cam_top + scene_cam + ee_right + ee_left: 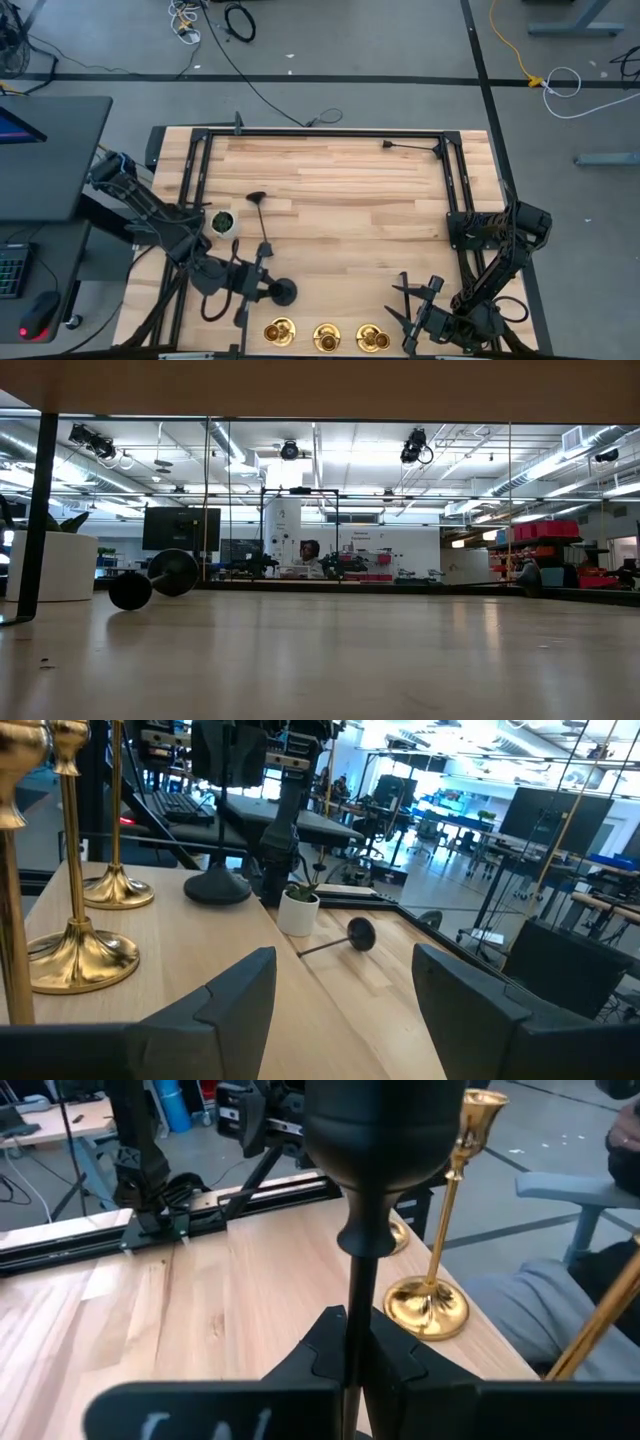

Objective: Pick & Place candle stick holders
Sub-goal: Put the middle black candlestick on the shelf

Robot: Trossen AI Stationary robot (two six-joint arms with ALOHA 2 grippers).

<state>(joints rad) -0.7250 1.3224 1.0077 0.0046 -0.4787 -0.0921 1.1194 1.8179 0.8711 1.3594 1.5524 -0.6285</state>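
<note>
My left gripper [268, 285] is shut on a matte black candle stick holder [285, 293] near the table's near edge, left of centre. Three brass-gold holders [279, 332] [327, 337] [372, 338] stand upright on their bases in a row along the near edge. A second black holder [259, 215] lies on its side mid-left. A third black holder [412, 148] lies by the far right rail. My right gripper [405, 305] is open and empty at the near right, beside the gold row. My left gripper pinches the black holder's thin stem [352, 1315] between its two fingers, below the stem's knob and the wide cup. The fingers come about level from the table's left and lie across the stem. The holder stands upright. In the right wrist view its round base [218, 885] appears to rest on the table.
A small white pot with a green plant [222, 222] stands next to the left arm, close to the lying black holder. A black rail frame [320, 133] runs along the table's left, far and right sides. Bare wood lies across the middle [360, 210].
</note>
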